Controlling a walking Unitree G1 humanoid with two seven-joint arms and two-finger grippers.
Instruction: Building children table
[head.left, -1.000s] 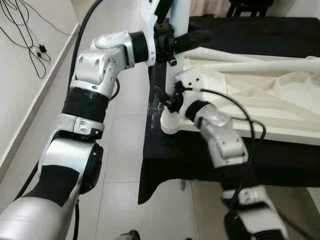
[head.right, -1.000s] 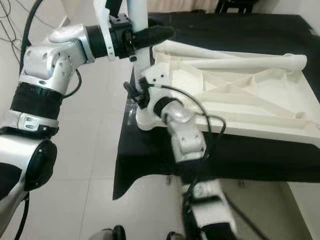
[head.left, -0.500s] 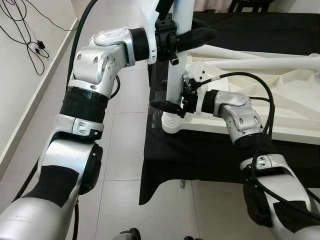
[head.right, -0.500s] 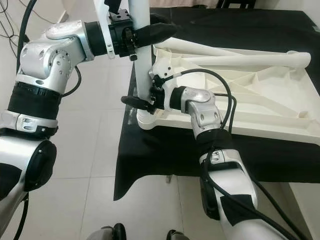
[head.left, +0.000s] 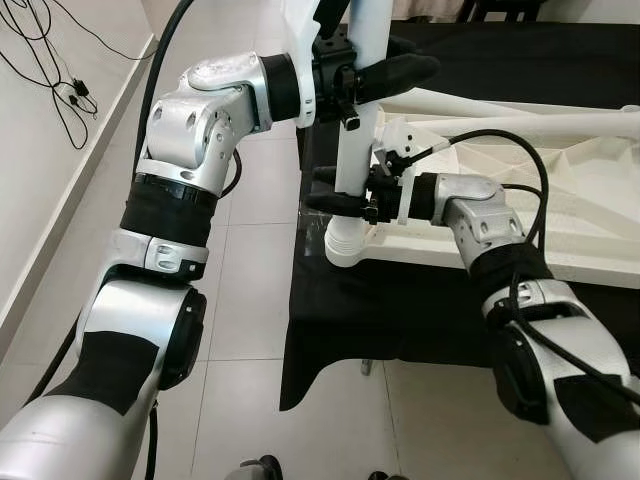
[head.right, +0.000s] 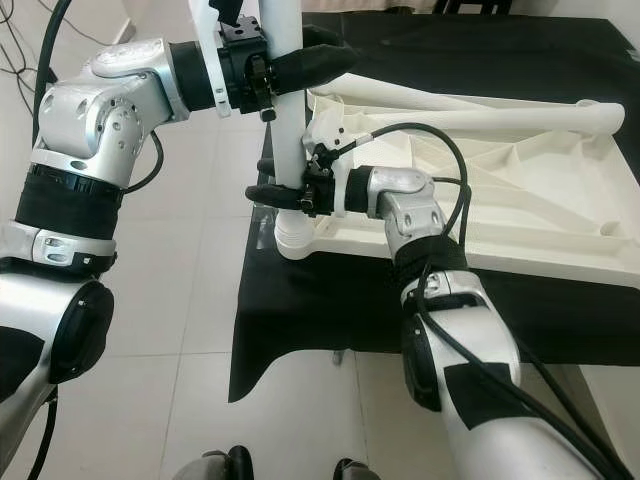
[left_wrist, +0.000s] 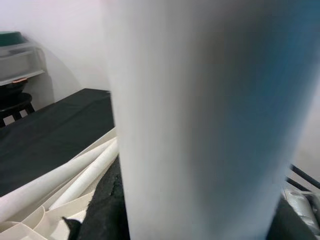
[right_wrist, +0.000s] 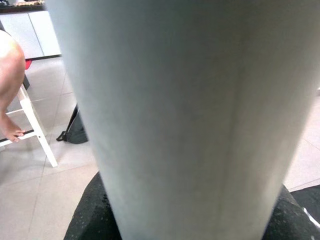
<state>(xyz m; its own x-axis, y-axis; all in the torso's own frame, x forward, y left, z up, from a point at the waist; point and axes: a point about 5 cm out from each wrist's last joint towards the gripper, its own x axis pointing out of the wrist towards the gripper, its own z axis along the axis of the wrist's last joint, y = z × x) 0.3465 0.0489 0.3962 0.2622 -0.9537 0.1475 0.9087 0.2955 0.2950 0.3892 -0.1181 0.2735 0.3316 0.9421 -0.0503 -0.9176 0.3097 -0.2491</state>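
A white table leg (head.left: 352, 150) stands upright in the corner socket (head.left: 345, 245) of an upside-down white tabletop (head.right: 500, 190). My left gripper (head.left: 385, 70) is shut on the leg high up, its black fingers wrapped around it. Lower down, my right gripper (head.right: 270, 190) reaches in from the right, one finger on each side of the leg, just above the socket. In both wrist views the leg (left_wrist: 200, 120) sits close between the black pads. Two more white legs (head.right: 450, 120) lie across the tabletop.
The tabletop rests on a table with a black cloth (head.left: 400, 310), whose left edge is right under the socket. Tiled floor (head.left: 250, 300) lies to the left, with cables (head.left: 60, 70) by the wall. A person's foot (right_wrist: 10, 131) and a white chair leg show in the right wrist view.
My right gripper has come around the leg, with the right arm swinging out to the right. The left gripper has kept its hold, and the leg stands straighter.
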